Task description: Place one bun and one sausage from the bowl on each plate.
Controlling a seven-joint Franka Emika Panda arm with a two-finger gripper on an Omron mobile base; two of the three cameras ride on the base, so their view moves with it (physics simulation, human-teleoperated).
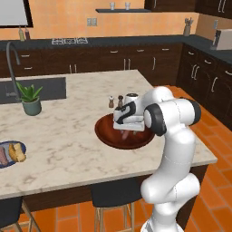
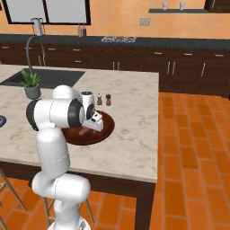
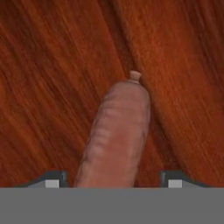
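The reddish-brown bowl (image 1: 102, 132) (image 2: 107, 126) sits on the marble island near its right end. My gripper (image 1: 128, 131) (image 2: 86, 129) (image 3: 113, 179) reaches down into it. In the hand view a pink sausage (image 3: 117, 131) lies on the bowl's floor (image 3: 43, 87) between my two fingertips (image 3: 52, 179), with a gap on each side, so the jaws are open around it. A dark blue plate (image 1: 3, 146) at the island's left edge carries a bun (image 1: 18, 152) and a sausage (image 1: 3, 157). Its edge also shows as a blue plate (image 2: 1, 120) at the far left.
Two small shakers (image 1: 115, 101) (image 2: 103, 99) stand just behind the bowl. A potted plant (image 1: 30, 99) (image 2: 31, 85) stands beside the sink (image 1: 31, 88) with its faucet. Stools (image 1: 113, 197) stand under the island's front edge.
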